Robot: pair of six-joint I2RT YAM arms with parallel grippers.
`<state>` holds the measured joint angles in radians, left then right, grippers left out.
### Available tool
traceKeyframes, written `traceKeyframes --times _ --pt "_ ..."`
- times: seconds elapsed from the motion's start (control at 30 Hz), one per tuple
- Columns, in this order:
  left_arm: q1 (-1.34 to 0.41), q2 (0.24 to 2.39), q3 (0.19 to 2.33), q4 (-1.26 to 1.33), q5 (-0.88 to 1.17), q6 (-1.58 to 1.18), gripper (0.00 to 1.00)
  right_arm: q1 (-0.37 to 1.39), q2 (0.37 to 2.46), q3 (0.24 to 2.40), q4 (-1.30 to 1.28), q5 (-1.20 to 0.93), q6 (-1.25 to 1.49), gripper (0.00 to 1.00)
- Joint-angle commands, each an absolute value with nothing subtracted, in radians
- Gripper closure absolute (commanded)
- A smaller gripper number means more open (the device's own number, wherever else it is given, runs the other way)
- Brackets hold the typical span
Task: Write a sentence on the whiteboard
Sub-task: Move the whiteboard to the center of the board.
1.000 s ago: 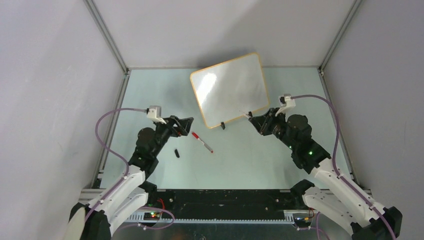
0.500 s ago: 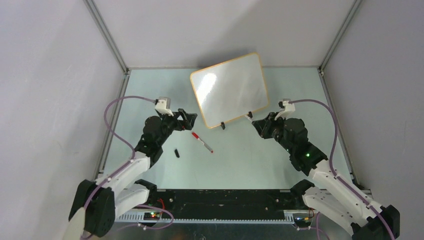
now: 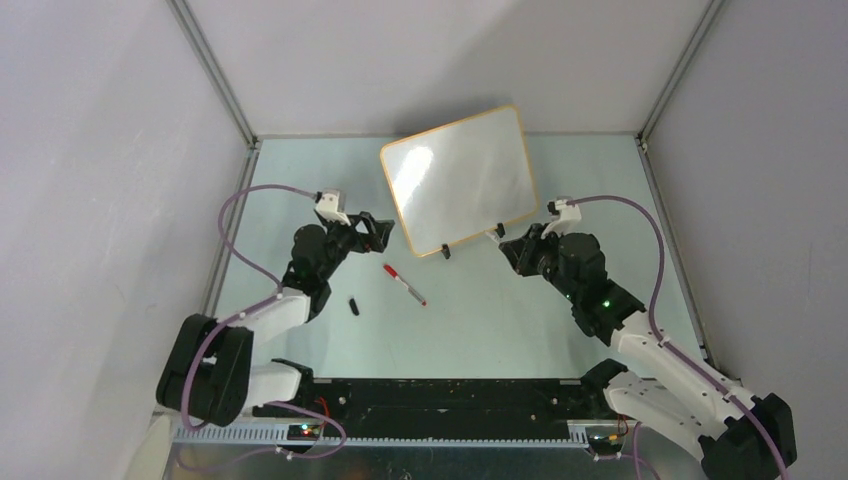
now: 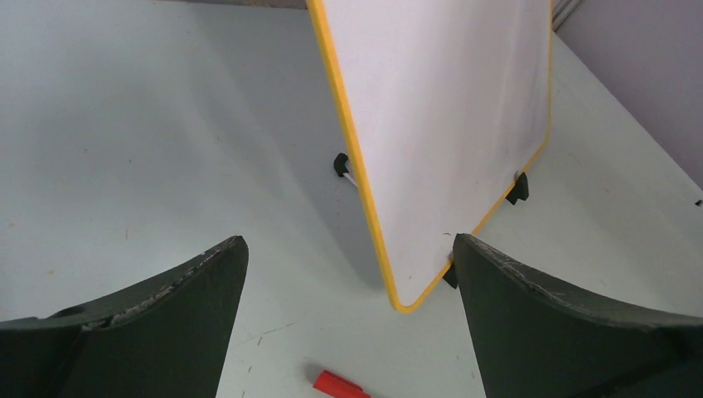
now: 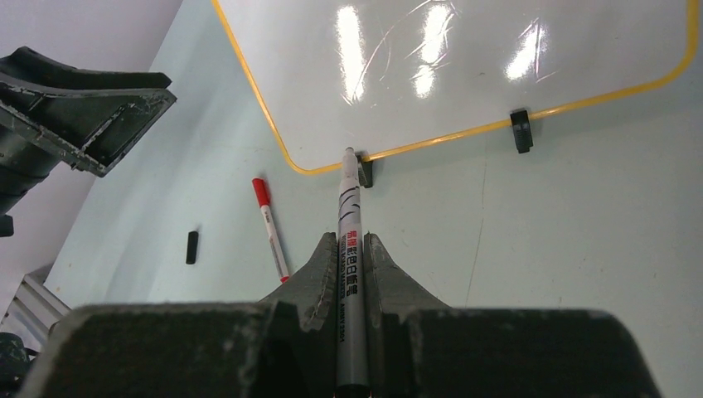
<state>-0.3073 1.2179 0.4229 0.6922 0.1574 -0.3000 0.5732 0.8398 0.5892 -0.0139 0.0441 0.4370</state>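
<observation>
The whiteboard (image 3: pixel 460 180) stands tilted on two black clip feet at the back middle, with an orange frame. Its face is blank; no sentence shows on it in any view. It also shows in the left wrist view (image 4: pixel 439 124) and the right wrist view (image 5: pixel 464 66). My right gripper (image 3: pixel 512 247) (image 5: pixel 350 242) is shut on a grey whiteboard marker (image 5: pixel 348 224), uncapped. The marker's tip points at the board's lower edge by a clip foot (image 5: pixel 365 172). My left gripper (image 3: pixel 375 232) (image 4: pixel 348 249) is open and empty, facing the board's lower left corner.
A white marker with a red cap (image 3: pixel 404 284) (image 5: pixel 270 228) lies on the table between the arms; its cap shows in the left wrist view (image 4: pixel 340 385). A small black cap (image 3: pixel 353 306) (image 5: pixel 191 247) lies left of it. Grey walls enclose the table.
My left arm has stretched forward, bringing its open gripper closer to the board's lower left corner. My right gripper has lowered slightly, still holding the marker.
</observation>
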Motion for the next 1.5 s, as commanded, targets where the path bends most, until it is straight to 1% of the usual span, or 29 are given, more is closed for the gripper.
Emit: traceKeyframes --times 0.0,0.13,0.23,0.3,0.4,0.57,0.77,0.83,0.87,0.9,0.93,1.0,1.03,1.13,1.23,1.27,1.3,1.33,1.37,1.4,1.43,1.47 --pt "-0.273 1.281 0.471 0.837 0.227 -0.324 0.01 0.581 0.855 0.592 0.052 0.04 0.42 1.0" --pt "-0.254 1.368 0.512 0.892 0.292 -0.352 0.01 0.585 0.872 0.589 0.071 0.013 0.427 1.0" --pt "-0.236 1.428 0.58 0.871 0.289 -0.368 0.0 0.588 0.88 0.589 0.077 0.012 0.428 1.0" --pt "-0.216 1.475 0.601 0.907 0.303 -0.393 0.01 0.592 0.88 0.589 0.078 0.012 0.428 1.0" --pt "-0.172 1.561 0.631 1.001 0.378 -0.447 0.01 0.595 0.876 0.589 0.077 0.01 0.428 1.0" --pt "-0.145 1.67 0.761 0.977 0.47 -0.492 0.04 0.599 0.868 0.589 0.073 0.012 0.422 1.0" --pt "-0.132 1.785 0.84 1.027 0.577 -0.553 0.1 0.6 0.87 0.589 0.071 0.012 0.419 1.0" --pt "-0.131 1.817 0.872 1.032 0.618 -0.579 0.15 0.601 0.872 0.589 0.072 0.012 0.419 1.0" --pt "-0.129 1.828 0.89 1.036 0.632 -0.599 0.21 0.601 0.875 0.588 0.073 0.012 0.419 1.0" --pt "-0.128 1.847 0.896 1.056 0.661 -0.608 0.24 0.6 0.877 0.589 0.075 0.012 0.418 1.0" --pt "-0.128 1.855 0.902 1.073 0.672 -0.631 0.31 0.601 0.878 0.589 0.075 0.011 0.417 1.0" --pt "-0.125 1.878 0.904 1.137 0.705 -0.67 0.38 0.601 0.88 0.589 0.076 0.012 0.417 1.0" --pt "-0.124 1.893 0.905 1.174 0.727 -0.684 0.4 0.602 0.88 0.589 0.077 0.012 0.417 1.0" --pt "-0.118 1.939 0.941 1.243 0.791 -0.773 0.51 0.601 0.88 0.589 0.077 0.012 0.417 1.0" --pt "-0.111 2.017 0.981 1.379 0.859 -0.905 0.57 0.602 0.879 0.589 0.077 0.012 0.416 1.0" --pt "-0.109 2.046 0.988 1.442 0.878 -0.932 0.62 0.602 0.879 0.589 0.077 0.011 0.416 1.0" --pt "-0.105 2.058 1.003 1.466 0.887 -0.982 0.68 0.602 0.879 0.589 0.078 0.011 0.416 1.0" --pt "-0.105 2.078 1.01 1.491 0.907 -1.001 0.72 0.601 0.879 0.589 0.077 0.011 0.416 1.0" --pt "-0.102 2.086 1.023 1.494 0.918 -1.021 0.82 0.602 0.878 0.589 0.077 0.012 0.416 1.0" --pt "-0.102 2.096 1.028 1.49 0.934 -1.025 0.86 0.603 0.877 0.589 0.077 0.012 0.416 1.0" --pt "-0.102 2.098 1.03 1.49 0.939 -1.029 0.94 0.604 0.876 0.589 0.078 0.011 0.416 1.0" --pt "-0.103 2.099 1.029 1.486 0.949 -1.031 0.97 0.604 0.874 0.589 0.077 0.012 0.415 1.0"
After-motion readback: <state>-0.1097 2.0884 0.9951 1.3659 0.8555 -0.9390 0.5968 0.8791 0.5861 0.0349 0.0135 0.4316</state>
